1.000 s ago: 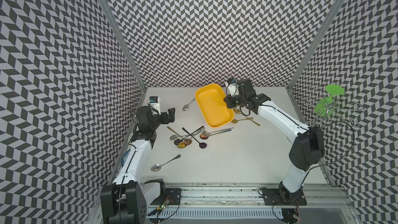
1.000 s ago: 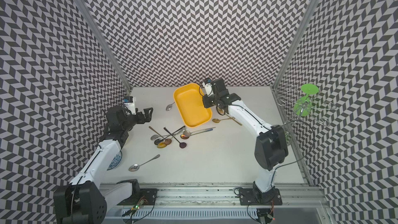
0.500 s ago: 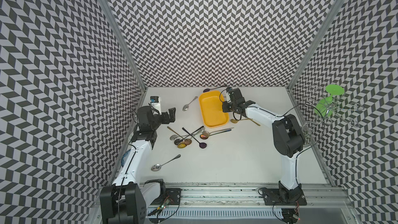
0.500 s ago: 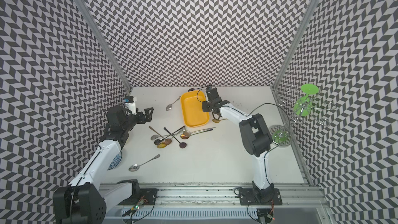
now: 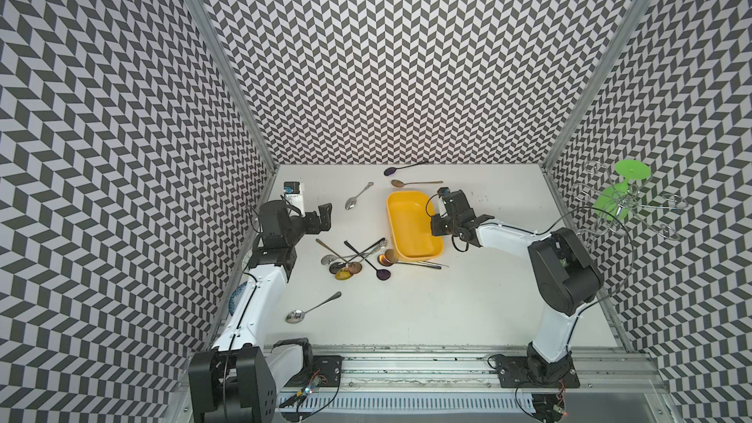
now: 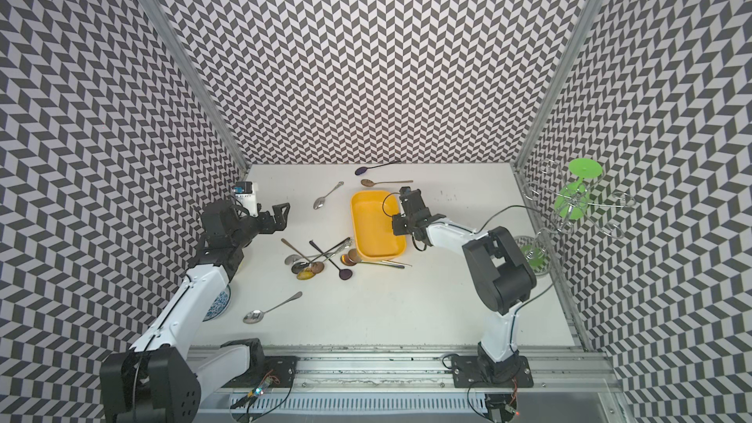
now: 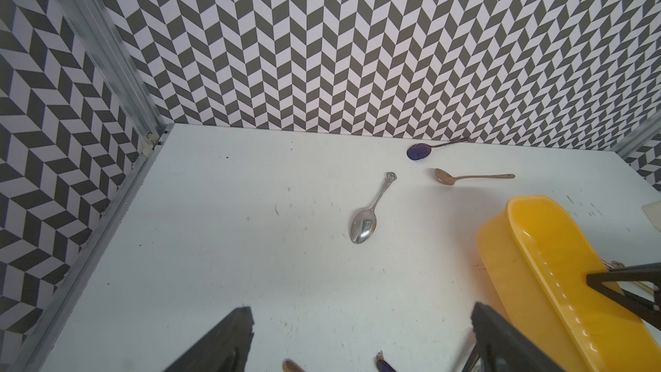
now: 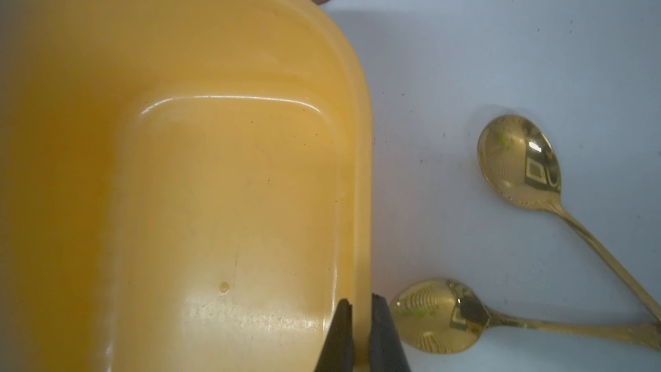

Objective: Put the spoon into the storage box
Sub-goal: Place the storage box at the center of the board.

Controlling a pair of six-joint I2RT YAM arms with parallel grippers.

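The yellow storage box [image 5: 411, 233] [image 6: 376, 238] lies mid-table, long side running front to back, with nothing inside it [image 8: 179, 173]. My right gripper [image 5: 437, 227] [image 8: 361, 307] is shut on its right rim, one finger inside and one outside. Two gold spoons [image 8: 518, 166] [image 8: 436, 316] lie just outside that rim. Several spoons [image 5: 358, 258] are piled at the box's front left corner. A silver spoon [image 5: 358, 196] [image 7: 365, 225] lies left of the box. My left gripper [image 5: 323, 217] [image 7: 361, 311] hangs open above the table, left of the pile.
A purple spoon [image 5: 403, 167] and a bronze spoon [image 5: 415, 183] lie behind the box near the back wall. Another silver spoon [image 5: 311, 309] lies near the front. A patterned plate [image 6: 219, 303] sits under my left arm. A green and wire rack [image 5: 618, 197] stands at the right wall.
The right arm has swung the box from a slanted lie to a straight one and lowered it, folding its elbow. The left arm has not moved.
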